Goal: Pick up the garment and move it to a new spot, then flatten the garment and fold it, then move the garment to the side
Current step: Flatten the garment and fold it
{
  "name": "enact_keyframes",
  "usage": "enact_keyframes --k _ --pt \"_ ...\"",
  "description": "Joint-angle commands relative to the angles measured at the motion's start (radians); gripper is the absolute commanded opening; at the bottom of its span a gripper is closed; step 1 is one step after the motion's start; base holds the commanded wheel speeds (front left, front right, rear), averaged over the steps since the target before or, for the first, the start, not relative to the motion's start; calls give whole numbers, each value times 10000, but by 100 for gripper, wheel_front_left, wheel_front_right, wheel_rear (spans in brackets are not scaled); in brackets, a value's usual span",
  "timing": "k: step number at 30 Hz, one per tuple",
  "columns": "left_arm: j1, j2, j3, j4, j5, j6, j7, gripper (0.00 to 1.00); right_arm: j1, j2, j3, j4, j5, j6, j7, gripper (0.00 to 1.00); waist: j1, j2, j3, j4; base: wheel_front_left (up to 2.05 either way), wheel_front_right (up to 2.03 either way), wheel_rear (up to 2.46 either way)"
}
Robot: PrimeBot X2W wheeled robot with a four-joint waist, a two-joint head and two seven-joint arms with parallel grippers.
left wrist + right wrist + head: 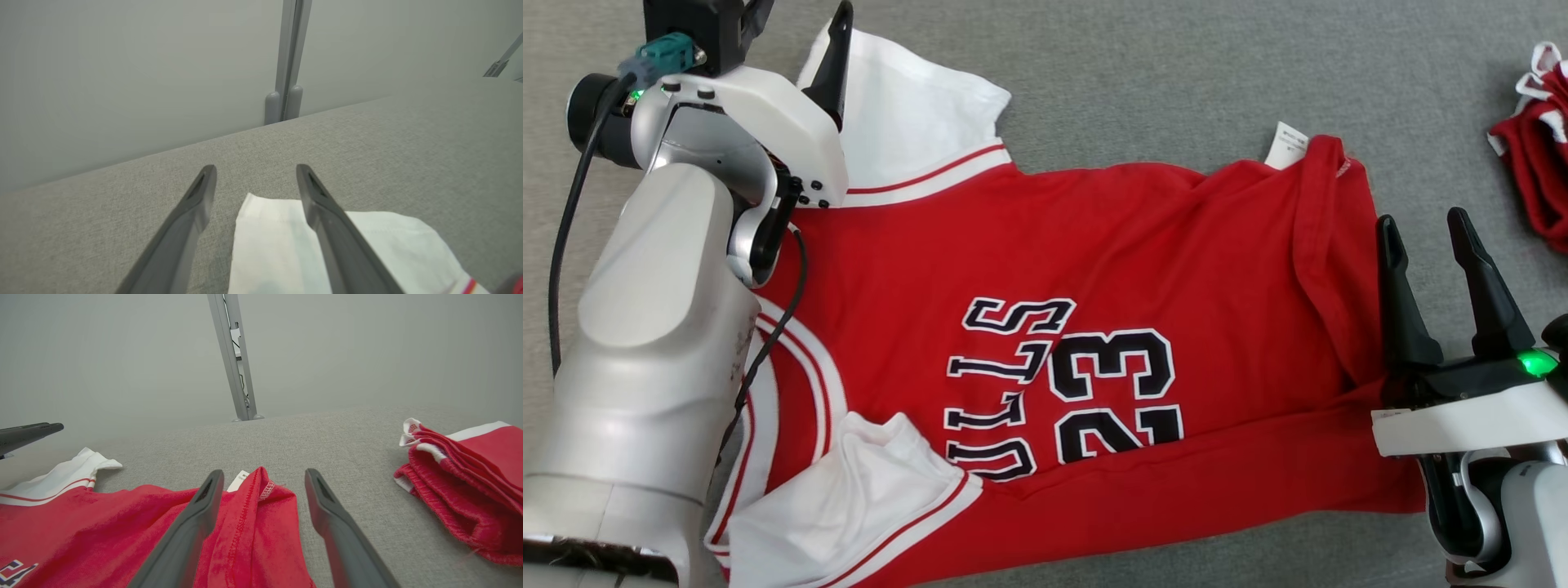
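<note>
Both pairs of jaws stood wide and empty, the left gripper [255, 175] over the far white sleeve [278, 245] and the right gripper [1421, 233] at the hem of the red-and-white fabric basketball jersey [1094, 245], which lay spread on the grey woven surface [1176, 73], apart from a folded red-and-white cloth bundle [1539, 155].

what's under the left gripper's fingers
Below the open left gripper lies the jersey's white sleeve, on the grey cloth surface. One finger covers a strip of sleeve; whether it touches can't be told.
</note>
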Motion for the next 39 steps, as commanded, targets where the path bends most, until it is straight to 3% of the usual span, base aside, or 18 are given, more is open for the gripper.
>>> enact_keyframes --k 1,9,10,11,21,29,36,37,39 --pt "-332 -27 -20 477 -30 -87 46 100 -125 -75 26 47 73 2 -94 100 0 0 240 -256 0 0 0" --pt "-1154 -232 -113 3065 -151 -109 473 100 -297 -300 20 224 282 2 -89 100 0 0 383 -411 0 0 0" --pt "-1182 -277 -104 3245 -207 -166 408 44 -330 -334 3 248 299 2 -43 100 0 0 389 -398 0 0 0" --pt "-1226 -294 -123 3386 -219 -202 348 0 -363 -357 -29 261 333 2 -23 100 0 0 395 -379 0 0 0" --pt "-1869 -537 -372 3974 -176 -512 -659 0 -1475 -1238 231 705 829 2 1015 100 0 0 453 54 0 0 0" --pt "-2214 -854 -587 4337 -275 -656 -1158 0 -2686 -2053 983 1383 1286 2 3053 100 0 0 574 539 0 0 0" --pt "-2330 -1033 -730 4631 -440 -768 -1521 0 -3179 -2444 981 1566 1400 2 4966 100 0 0 624 777 0 0 0" --pt "-2384 -1051 -757 4679 -487 -780 -1670 0 -3206 -2493 912 1423 1432 2 5308 0 0 0 628 816 0 0 0" --pt "-2428 -1058 -772 4688 -500 -785 -1840 0 -3153 -2520 801 1310 1490 2 5649 0 0 0 618 857 0 0 0"
